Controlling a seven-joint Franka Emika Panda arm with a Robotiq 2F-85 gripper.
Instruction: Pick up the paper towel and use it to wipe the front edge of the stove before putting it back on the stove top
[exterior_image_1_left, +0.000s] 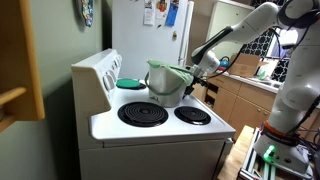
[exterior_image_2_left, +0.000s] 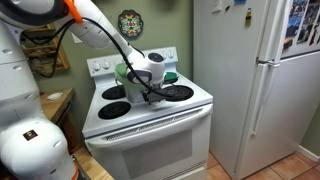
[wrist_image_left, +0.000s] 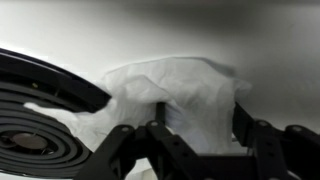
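The white stove (exterior_image_1_left: 160, 128) with black coil burners shows in both exterior views (exterior_image_2_left: 150, 122). A crumpled white paper towel (wrist_image_left: 195, 85) lies on the stove top beside a coil burner (wrist_image_left: 40, 115). My gripper (wrist_image_left: 200, 125) is lowered over the towel, with its two black fingers apart on either side of it. The towel sits between the fingers and is not visibly pinched. In the exterior views the gripper (exterior_image_1_left: 192, 82) (exterior_image_2_left: 150, 95) is low over the middle of the stove top, and the towel is hard to make out there.
A pale bucket-like container (exterior_image_1_left: 166, 82) stands on the stove close to the gripper, with a teal item (exterior_image_1_left: 130, 83) behind it. The raised back control panel (exterior_image_1_left: 98, 75) is at the rear. A white refrigerator (exterior_image_2_left: 260, 90) stands beside the stove. Wooden cabinets (exterior_image_1_left: 235, 100) are beyond.
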